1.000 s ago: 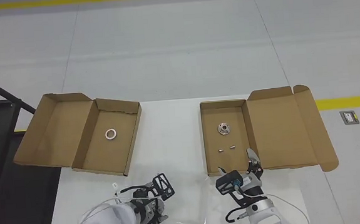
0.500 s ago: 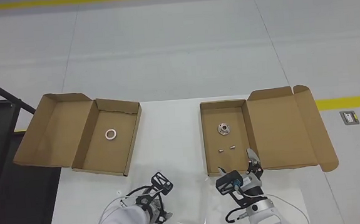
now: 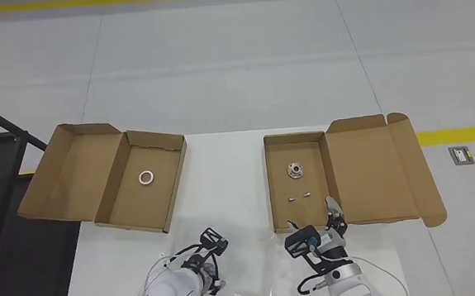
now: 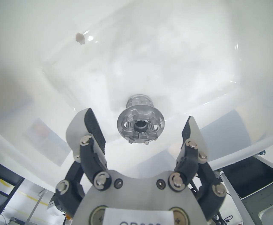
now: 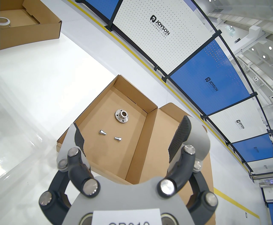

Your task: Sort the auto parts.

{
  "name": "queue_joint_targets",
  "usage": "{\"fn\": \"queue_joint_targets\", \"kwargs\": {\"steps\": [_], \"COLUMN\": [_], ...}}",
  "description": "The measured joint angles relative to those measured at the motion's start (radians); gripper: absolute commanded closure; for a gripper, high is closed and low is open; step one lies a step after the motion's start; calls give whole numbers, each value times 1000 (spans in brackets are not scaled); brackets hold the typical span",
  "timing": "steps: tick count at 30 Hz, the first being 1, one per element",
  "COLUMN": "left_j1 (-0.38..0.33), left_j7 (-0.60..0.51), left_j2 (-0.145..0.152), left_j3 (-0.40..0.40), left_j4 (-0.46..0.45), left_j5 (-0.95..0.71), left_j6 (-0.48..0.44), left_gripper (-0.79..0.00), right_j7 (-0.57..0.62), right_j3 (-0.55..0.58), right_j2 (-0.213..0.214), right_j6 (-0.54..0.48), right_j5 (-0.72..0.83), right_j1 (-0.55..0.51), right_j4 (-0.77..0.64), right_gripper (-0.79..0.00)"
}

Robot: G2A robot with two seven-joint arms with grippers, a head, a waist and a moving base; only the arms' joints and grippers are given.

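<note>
Left gripper (image 4: 139,119): you have its two fingers spread wide, and the ribbed black rubber pads (image 4: 93,125) face inward, clear of any part. Between them, touching neither pad, a dull grey cast-metal hub (image 4: 140,125) lies on a glossy white surface. It has a round slotted flange, a dark centre bore and a ribbed barrel pointing away from the wrist. A small grey speck (image 4: 80,39) sits well beyond it, too small to identify. In the top view this arm is bent low at the near edge of the white table (image 3: 223,174), between the two boxes. Right gripper (image 5: 131,125): its fingers are also apart and hold nothing, with the same textured pads on pale grey shells. It hangs just off the near end of the brown corrugated cardboard box on the right (image 3: 282,215), whose lid is folded flat outward. On that box's floor lie a polished round metal flange with a raised collar (image 5: 121,115) and, nearer the gripper, two short shiny bolts (image 5: 102,132) (image 5: 117,138), apart from each other. The left cardboard box (image 3: 130,209), its lid likewise open, holds one pale ring (image 3: 147,177).
</note>
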Motion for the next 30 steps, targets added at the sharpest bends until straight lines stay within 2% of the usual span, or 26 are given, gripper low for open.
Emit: {"fn": "queue_joint_targets", "kwargs": {"steps": [4, 5, 6, 8, 9, 14, 18, 24, 30], "left_j1": [-18, -21, -23, -27, -29, -23, 12, 98, 164], "left_j7": [-37, -44, -50, -59, -60, -59, -51, -31, 23], "left_j2": [-6, -7, -8, -11, -12, -13, -7, 12, 26], "left_j3": [16, 19, 22, 29, 30, 17, -21, -145, -307], "left_j4": [22, 26, 30, 35, 36, 9, -76, -258, -428], "left_j5": [4, 8, 14, 22, 23, 25, 24, -33, -110], "left_j6": [23, 29, 35, 47, 52, 61, 56, 5, -18], "left_gripper": [-557, -471, -332, -154, 0, 0, 0, 0, 0], "right_j7": [0, 0, 0, 0, 0, 0, 0, 0, 0], "right_j3": [0, 0, 0, 0, 0, 0, 0, 0, 0], "right_j2": [0, 0, 0, 0, 0, 0, 0, 0, 0], "right_j6": [0, 0, 0, 0, 0, 0, 0, 0, 0], "right_j5": [0, 0, 0, 0, 0, 0, 0, 0, 0], "right_j1": [0, 0, 0, 0, 0, 0, 0, 0, 0], "right_j4": [0, 0, 0, 0, 0, 0, 0, 0, 0], "right_gripper": [-785, -785, -785, -785, -785, -785, -785, -785, -785]}}
